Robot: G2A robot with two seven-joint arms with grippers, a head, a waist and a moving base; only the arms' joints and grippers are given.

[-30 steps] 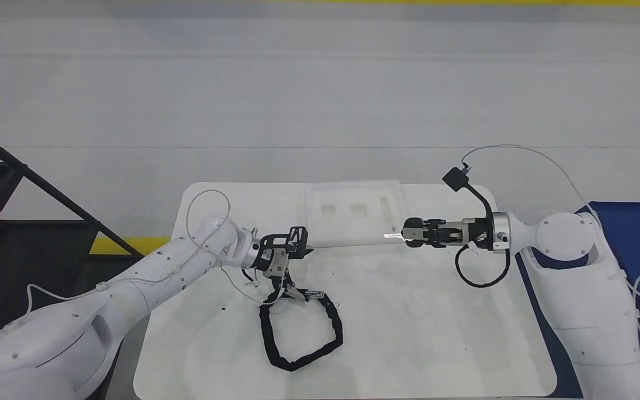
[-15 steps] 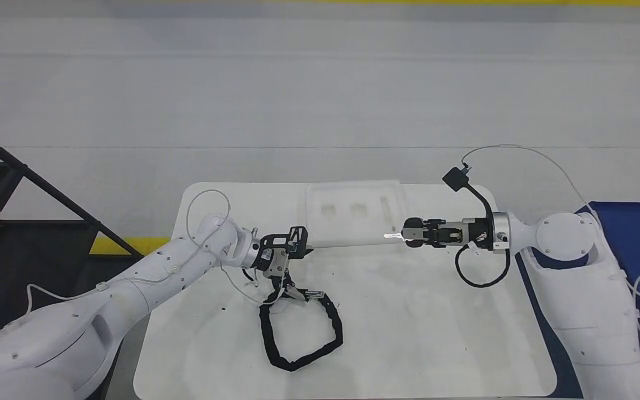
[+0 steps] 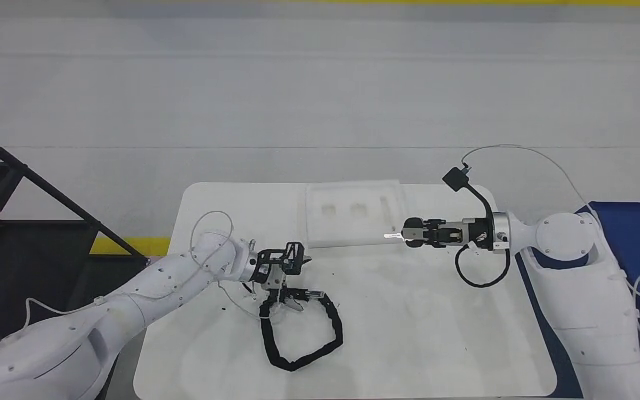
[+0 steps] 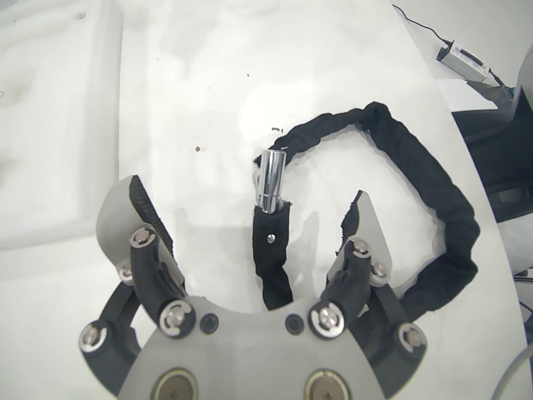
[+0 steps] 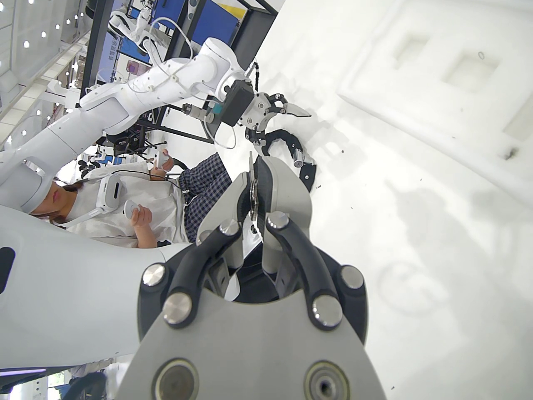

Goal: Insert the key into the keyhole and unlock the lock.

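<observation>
From above, my left claw point(image 3: 289, 272) is spread wide over one end of the lock point(image 3: 300, 340), a chain in a black cloth sleeve that lies in a loop on the white table point(image 3: 450, 340). My right claw point(image 3: 406, 235) is well apart from it, across the table, pressed together on the key point(image 3: 392, 236). The key's blade sticks out toward my left arm. A foam tray point(image 3: 352, 210) lies at the far edge of the table, between the two arms.

From my left wrist, the left claw point(image 4: 246, 194) has its two fingers point(image 4: 141, 206) standing on either side of the lock's shiny metal barrel point(image 4: 270, 181), touching neither the barrel nor the sleeve end it sits in. The rest of the chain point(image 4: 437, 197) curves away and round to one side, and the foam tray point(image 4: 54, 126) lies on the other.

From my right wrist, the right claw point(image 5: 256, 176) pinches the key point(image 5: 251, 168) edge-on (only a thin sliver of metal shows between the pads). Farther off, my left claw point(image 5: 283, 126) hangs open just above the lock point(image 5: 285, 137), whose barrel point(image 5: 297, 161) faces this way. The foam tray point(image 5: 437, 64) lies beside them.
</observation>
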